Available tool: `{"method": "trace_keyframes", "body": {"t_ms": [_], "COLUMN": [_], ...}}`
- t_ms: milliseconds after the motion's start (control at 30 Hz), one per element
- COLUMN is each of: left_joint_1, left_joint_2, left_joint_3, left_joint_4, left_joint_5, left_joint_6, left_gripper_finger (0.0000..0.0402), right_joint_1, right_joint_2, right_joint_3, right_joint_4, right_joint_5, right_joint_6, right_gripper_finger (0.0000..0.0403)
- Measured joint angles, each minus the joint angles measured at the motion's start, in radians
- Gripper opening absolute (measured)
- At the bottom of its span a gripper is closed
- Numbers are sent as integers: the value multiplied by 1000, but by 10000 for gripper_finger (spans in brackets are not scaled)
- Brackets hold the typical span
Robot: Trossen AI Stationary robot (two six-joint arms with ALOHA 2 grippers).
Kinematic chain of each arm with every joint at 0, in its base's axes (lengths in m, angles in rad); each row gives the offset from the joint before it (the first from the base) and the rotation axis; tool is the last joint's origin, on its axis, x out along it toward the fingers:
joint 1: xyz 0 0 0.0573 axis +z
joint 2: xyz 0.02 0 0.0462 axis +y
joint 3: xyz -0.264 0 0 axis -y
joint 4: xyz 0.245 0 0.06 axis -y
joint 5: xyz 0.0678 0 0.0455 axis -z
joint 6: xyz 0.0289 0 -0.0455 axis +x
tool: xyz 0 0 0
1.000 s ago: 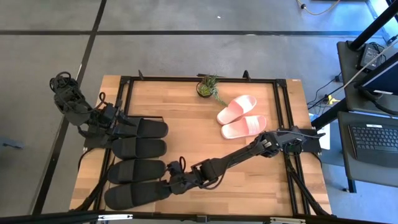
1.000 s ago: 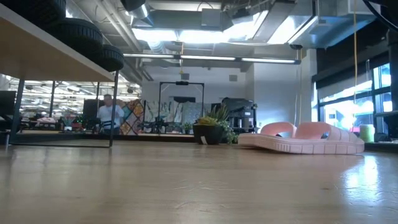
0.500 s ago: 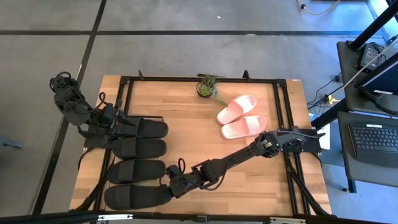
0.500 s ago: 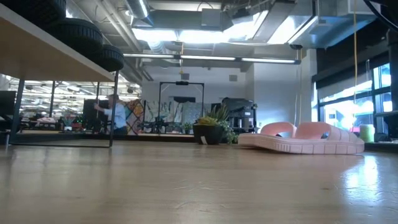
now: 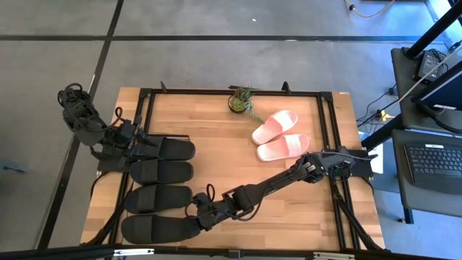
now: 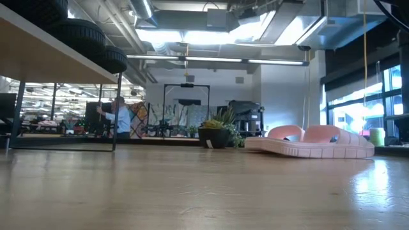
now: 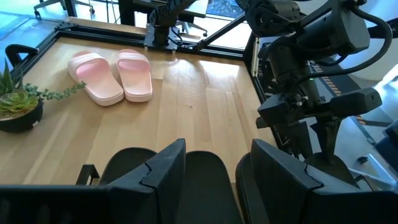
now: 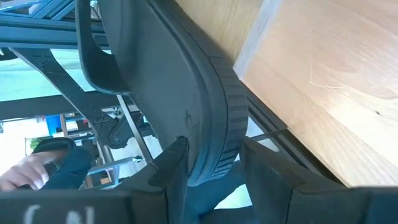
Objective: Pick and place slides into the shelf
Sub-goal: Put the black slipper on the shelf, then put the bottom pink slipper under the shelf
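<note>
Overhead, we see four black slides (image 5: 160, 186) lying side by side along the left of the table (image 5: 231, 130), on what we take to be the shelf (image 5: 108, 189), though its plank barely shows beneath them. The right gripper (image 5: 198, 217) reaches across to the heel of the nearest one, and the left gripper (image 5: 137, 142) sits at the farthest black slide. Two pink slides (image 5: 280, 136) wait side by side on the bare wood near a small potted plant (image 5: 241, 100); we judge them the last pair to move. From table height, we see the shelf top as a pale plank on thin dark legs at upper left, black soles resting on it, the pink pair and plant farther back, and a person far off in the room. Through the left wrist camera, that arm's fingers (image 7: 155, 173) stand apart, over a black slide without clearly pinching it, so we read them as open. Through the right wrist camera, the fingers (image 8: 171, 163) close on the ribbed edge of a black slide's sole, held at its heel, probably to nudge it square into the row. We find no brand, label or readable writing anywhere.
</note>
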Motion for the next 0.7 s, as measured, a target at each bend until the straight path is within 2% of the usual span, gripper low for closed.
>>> {"method": "trace_keyframes", "body": {"t_ms": [233,533,700], "left_joint_1": [0,0,0], "left_joint_2": [0,0,0], "left_joint_3": [0,0,0], "left_joint_4": [0,0,0], "left_joint_5": [0,0,0], "left_joint_6": [0,-6,-7], "left_gripper_finger": [175,175,175], "right_joint_1": [0,0,0], "right_joint_2": [0,0,0], "right_joint_3": [0,0,0], "right_joint_4": [0,0,0], "right_joint_5": [-16,-16,-15], "right_joint_6": [-4,-1,0], "right_gripper_finger": [151,223,247]}}
